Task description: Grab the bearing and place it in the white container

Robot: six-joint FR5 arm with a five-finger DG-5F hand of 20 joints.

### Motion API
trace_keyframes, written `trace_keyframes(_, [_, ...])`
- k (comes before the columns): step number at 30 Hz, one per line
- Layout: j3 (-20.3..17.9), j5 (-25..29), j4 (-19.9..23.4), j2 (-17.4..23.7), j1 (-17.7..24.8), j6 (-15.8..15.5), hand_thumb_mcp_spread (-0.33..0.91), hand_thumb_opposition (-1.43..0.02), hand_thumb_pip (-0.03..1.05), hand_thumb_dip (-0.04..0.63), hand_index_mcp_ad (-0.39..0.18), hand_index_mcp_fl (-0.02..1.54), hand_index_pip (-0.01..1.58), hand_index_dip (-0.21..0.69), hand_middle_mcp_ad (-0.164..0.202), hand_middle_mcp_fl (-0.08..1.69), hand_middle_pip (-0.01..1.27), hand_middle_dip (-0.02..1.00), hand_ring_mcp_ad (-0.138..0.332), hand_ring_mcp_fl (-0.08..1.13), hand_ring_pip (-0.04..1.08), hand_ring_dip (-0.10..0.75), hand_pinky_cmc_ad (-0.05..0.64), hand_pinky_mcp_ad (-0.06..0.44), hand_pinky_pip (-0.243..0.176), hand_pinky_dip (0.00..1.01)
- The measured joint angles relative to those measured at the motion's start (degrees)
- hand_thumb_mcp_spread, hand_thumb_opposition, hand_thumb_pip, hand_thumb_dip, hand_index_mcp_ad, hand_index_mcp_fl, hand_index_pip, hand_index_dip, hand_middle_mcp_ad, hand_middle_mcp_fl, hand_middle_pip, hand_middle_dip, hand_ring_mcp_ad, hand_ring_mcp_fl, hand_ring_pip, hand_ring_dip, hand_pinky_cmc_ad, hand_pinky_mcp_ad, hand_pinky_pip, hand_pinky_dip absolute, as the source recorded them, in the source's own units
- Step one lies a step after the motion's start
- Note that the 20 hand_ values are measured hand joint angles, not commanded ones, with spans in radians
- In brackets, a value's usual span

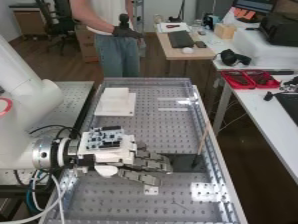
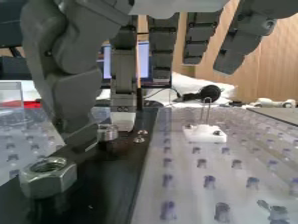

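Above the perforated tabletop (image 1: 120, 202), the robot hand (image 1: 151, 164) lies level at the end of the white arm (image 1: 20, 105), its fingers extended over one end of a black strip (image 1: 187, 163). The high view shows it open, the fingers nearly straight and slightly spread. In the wrist view, the robot hand (image 2: 124, 75) is likewise open: the thumb (image 2: 70, 100) stands apart from the fingers, with a narrow gap between them higher up and a wider one at the tips. The bearing (image 2: 108, 132), a short silvery cylinder, sits on the black strip close to the tips of the thumb and the nearest finger; whether either touches it cannot be told. A large hex nut (image 2: 48, 177) rests on the same strip, nearer the camera, and two small metal pieces (image 2: 140, 136) lie just beside the bearing. On the perforated surface next to the strip stands a small white block (image 2: 205, 133) with a wire loop (image 2: 205, 110). The white container (image 1: 114, 104) lies beyond the hand, toward the tabletop's far end.
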Motion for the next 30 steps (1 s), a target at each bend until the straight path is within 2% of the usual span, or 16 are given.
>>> trace_keyframes(26, [0.58,-0.03,-1.27,-0.33,0.05,-0.43,0.49,-0.80,0.48,0.209,-0.119,0.31,1.35,0.141,0.077,0.15,0.13,0.28,0.124,0.01,0.10,0.101,0.328,0.232,0.002,0.18])
trace_keyframes(30, [0.67,0.00,-1.52,-0.42,0.03,-0.42,0.49,-0.79,0.51,0.213,-0.119,0.30,1.35,0.141,0.075,0.15,0.13,0.28,0.124,0.00,0.10,0.101,0.332,0.232,0.002,0.18])
